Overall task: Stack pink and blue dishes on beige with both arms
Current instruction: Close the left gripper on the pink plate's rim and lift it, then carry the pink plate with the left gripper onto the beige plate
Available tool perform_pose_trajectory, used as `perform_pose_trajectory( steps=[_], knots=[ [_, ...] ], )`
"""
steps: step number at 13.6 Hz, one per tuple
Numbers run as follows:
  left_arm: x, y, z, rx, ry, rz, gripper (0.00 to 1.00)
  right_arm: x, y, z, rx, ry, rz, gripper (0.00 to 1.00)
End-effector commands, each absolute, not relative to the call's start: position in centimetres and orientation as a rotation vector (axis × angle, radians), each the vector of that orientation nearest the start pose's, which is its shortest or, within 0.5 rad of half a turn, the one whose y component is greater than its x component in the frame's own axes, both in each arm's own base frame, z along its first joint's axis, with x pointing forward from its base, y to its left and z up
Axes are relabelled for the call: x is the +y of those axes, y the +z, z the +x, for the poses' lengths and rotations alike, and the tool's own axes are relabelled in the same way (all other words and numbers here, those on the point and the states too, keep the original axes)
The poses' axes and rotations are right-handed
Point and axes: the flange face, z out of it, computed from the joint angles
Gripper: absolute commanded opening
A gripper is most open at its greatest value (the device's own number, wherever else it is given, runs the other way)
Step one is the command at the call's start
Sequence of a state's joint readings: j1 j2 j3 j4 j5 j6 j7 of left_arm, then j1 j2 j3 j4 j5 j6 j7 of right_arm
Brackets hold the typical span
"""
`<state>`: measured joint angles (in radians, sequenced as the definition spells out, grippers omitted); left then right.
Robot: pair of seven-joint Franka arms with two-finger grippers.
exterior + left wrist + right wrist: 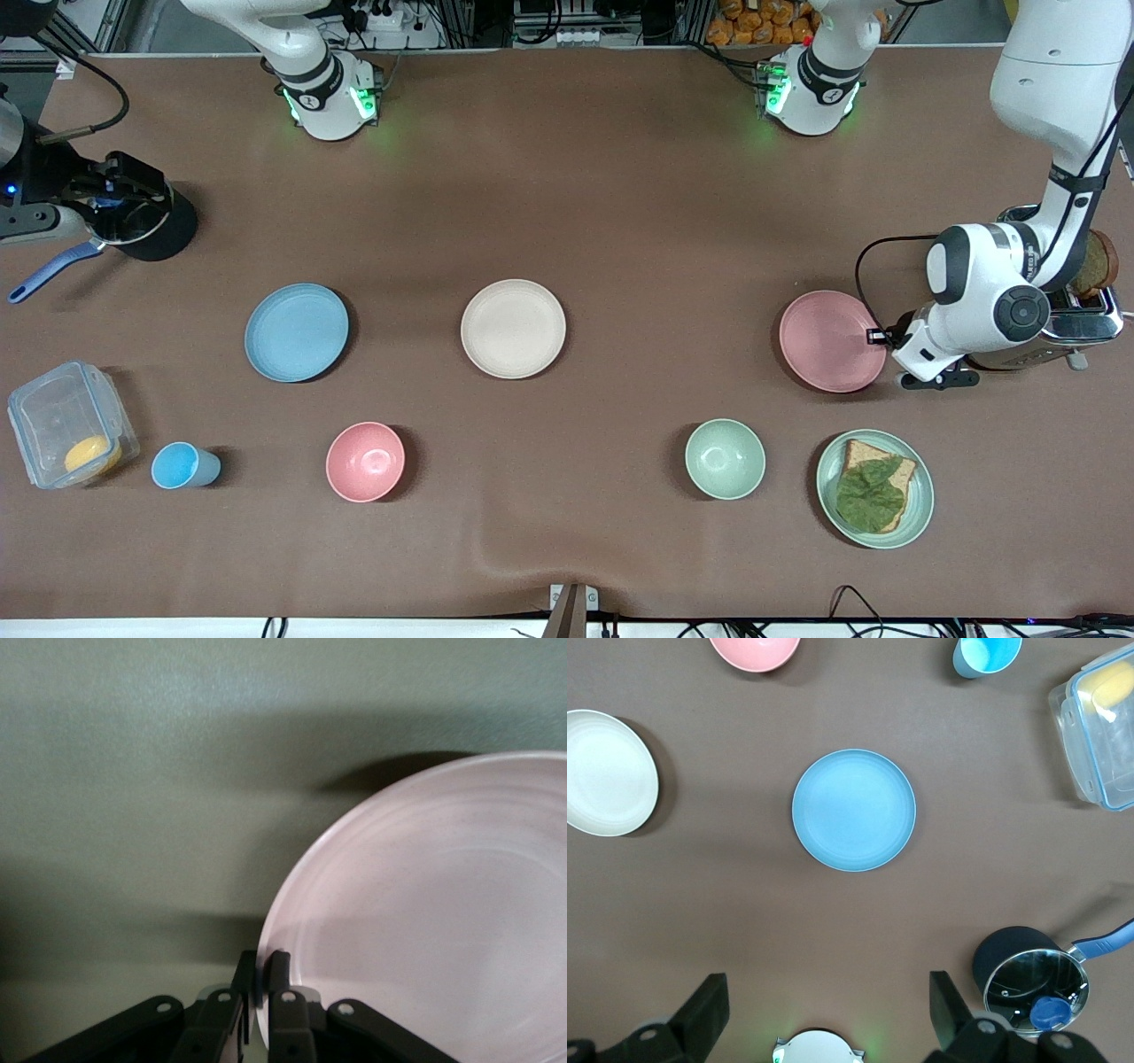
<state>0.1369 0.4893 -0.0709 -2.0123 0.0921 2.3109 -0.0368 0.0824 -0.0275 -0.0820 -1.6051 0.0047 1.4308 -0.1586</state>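
While the left end effector point(257, 988) is clenching the thin rim of the flat round pastel pink plate point(831, 340) at the left arm's end of the table point(620, 221), the main risk is slippage: such an edge-only grip is likely letting the plate tilt or drop during lifting. A plate swinging low could also strike the flat round cream-beige plate point(513, 328) at mid-table and shift it. The right end effector point(824, 1014) is hanging released, fingers wide apart, high over the flat round pastel blue plate point(296, 332), so its descent needs accurate centring on the rim. The clear plastic box point(66, 434) is holding a yellow item; the pale green plate point(921, 496) is carrying bread and a leaf. The deep pink bowl point(365, 461) and green bowl point(725, 458) are sitting empty.
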Motion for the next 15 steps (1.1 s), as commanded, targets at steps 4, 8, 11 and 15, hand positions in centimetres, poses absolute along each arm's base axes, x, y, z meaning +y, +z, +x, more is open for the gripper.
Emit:
perform_pose_trajectory(
  steps=[4,8,11,15],
  knots=[
    [0.6,22.1,59.3,0.019,0.243,-3.123,0.00,0.1,61.7,52.5,-0.238,0.223,-3.101,1.00],
    [-3.2,27.0,60.8,0.028,0.299,-3.194,0.00,0.1,61.7,52.5,-0.238,0.225,-3.099,1.00],
    [-7.3,30.1,61.8,0.024,0.328,-3.265,0.00,0.1,61.7,52.5,-0.238,0.223,-3.101,1.00],
    [-18.6,34.2,61.3,-0.079,0.315,-3.322,0.00,-0.1,61.7,52.5,-0.233,0.222,-3.100,1.00]
  ],
)
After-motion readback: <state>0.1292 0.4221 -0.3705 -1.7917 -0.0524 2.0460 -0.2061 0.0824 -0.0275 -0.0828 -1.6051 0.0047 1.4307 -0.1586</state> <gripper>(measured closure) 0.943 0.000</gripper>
